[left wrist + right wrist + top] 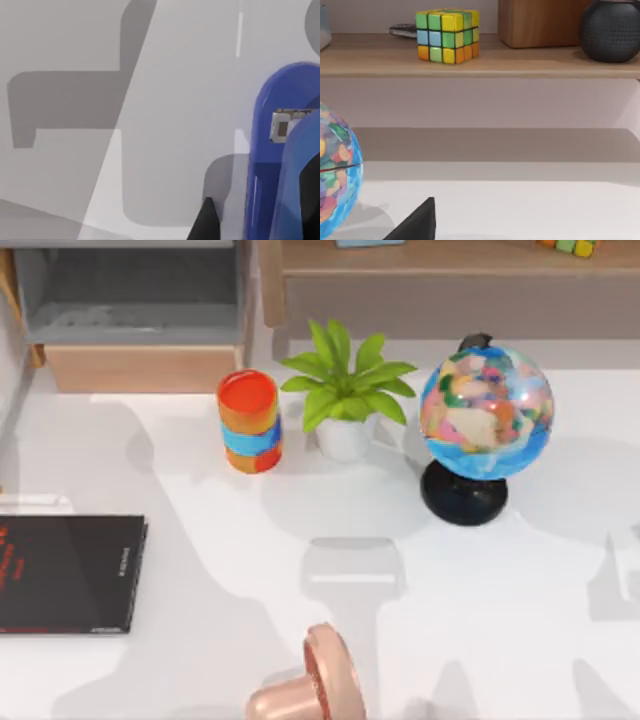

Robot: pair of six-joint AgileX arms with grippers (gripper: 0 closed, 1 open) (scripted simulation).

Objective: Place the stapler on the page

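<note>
The stapler (270, 150) is blue with a small metal plate and lies on the white table in the left wrist view. My left gripper (257, 220) is open and straddles it. One black fingertip (204, 222) stands apart from the stapler's side, and the other finger (311, 200) shows dark over its far side. The page (65, 573), flat and black with red print, lies at the table's left edge in the top view. A dark part of my right gripper (417, 225) shows low over the table near the globe (335, 175).
A globe (486, 412) on a black stand, a potted plant (343, 390) and a striped cup (249, 421) stand along the back. A pink round object (318, 685) sits at the front edge. A shelf (480, 62) holds a colour cube (447, 36).
</note>
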